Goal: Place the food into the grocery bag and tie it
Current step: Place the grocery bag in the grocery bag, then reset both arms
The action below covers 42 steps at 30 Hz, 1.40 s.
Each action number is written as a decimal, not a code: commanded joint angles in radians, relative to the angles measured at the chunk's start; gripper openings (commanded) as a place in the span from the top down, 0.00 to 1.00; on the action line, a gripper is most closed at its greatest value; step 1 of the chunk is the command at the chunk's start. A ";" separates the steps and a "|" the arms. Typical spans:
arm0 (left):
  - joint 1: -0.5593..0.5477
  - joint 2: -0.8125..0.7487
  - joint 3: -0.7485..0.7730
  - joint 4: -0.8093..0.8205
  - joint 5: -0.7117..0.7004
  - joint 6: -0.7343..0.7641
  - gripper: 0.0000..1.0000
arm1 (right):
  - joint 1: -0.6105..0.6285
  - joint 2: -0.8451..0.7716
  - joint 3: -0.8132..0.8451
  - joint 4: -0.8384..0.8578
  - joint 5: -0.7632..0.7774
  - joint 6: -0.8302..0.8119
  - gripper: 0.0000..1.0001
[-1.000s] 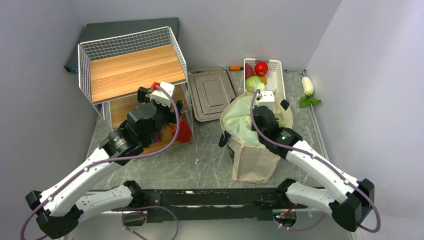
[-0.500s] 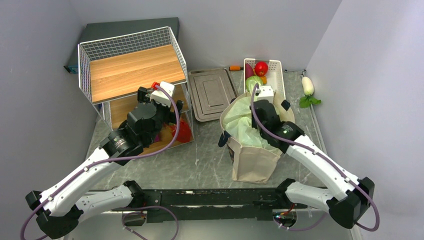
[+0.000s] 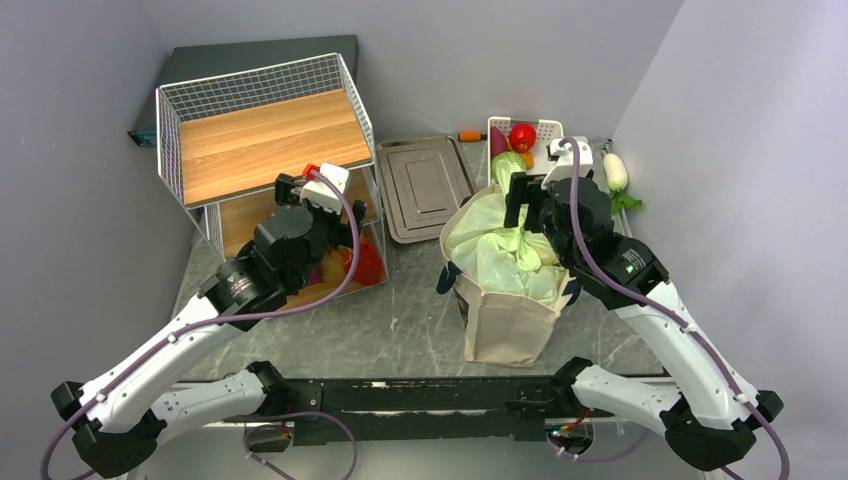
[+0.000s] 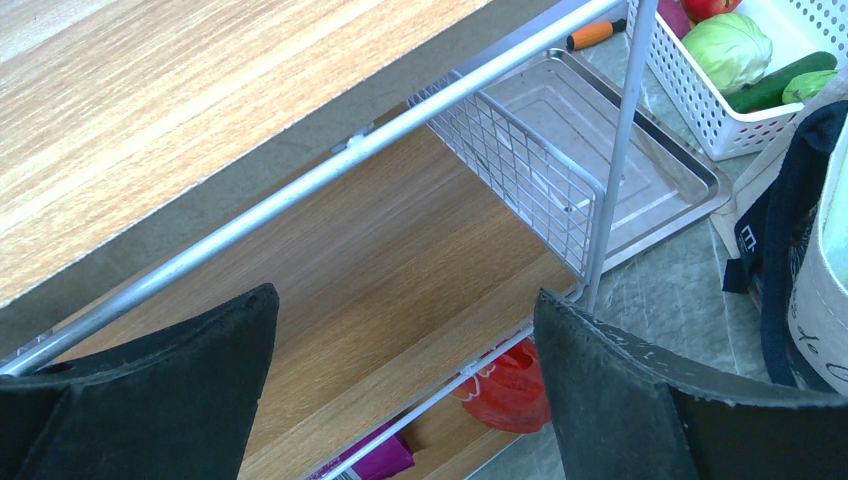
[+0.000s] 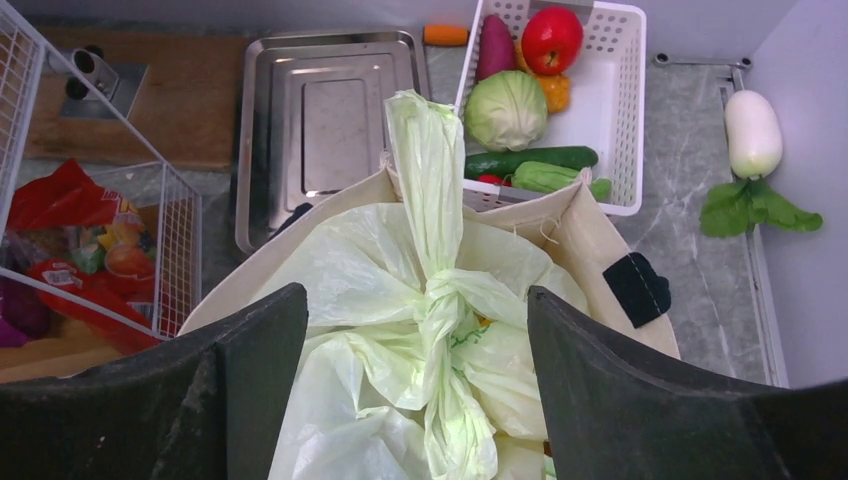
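The grocery bag (image 3: 500, 250), thin pale-green plastic, sits inside a beige canvas tote (image 3: 505, 320) at the table's middle right. Its handles are twisted into a knot (image 5: 445, 295), and one loose end stands up above it. The food is hidden under the plastic. My right gripper (image 3: 535, 205) hangs above the tote's far rim; in the right wrist view it (image 5: 415, 300) is open, with the knot below the gap and untouched. My left gripper (image 3: 345, 225) is open at the wire shelf's front, holding nothing (image 4: 405, 300).
A white basket (image 3: 555, 130) of vegetables stands behind the tote. A metal tray (image 3: 425, 185) lies beside it, and a white radish (image 3: 615, 170) lies at the far right. The wire shelf (image 3: 260, 130) fills the back left, with a red snack packet (image 4: 505, 385) on its lowest level.
My right gripper has opened, let go of the bag's plastic, and risen almost straight up. The left arm has not moved.
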 commanded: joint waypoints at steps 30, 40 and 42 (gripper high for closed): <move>0.024 -0.093 0.152 0.062 0.837 -0.113 0.01 | -0.001 -0.328 -0.098 0.092 -0.228 0.036 0.00; 0.023 -0.100 0.169 0.052 0.819 -0.137 0.01 | -0.002 -0.410 -0.107 0.051 -0.207 0.040 0.00; 0.024 -0.104 0.170 0.051 0.814 -0.139 0.01 | -0.002 -0.426 -0.113 0.058 -0.206 0.039 0.00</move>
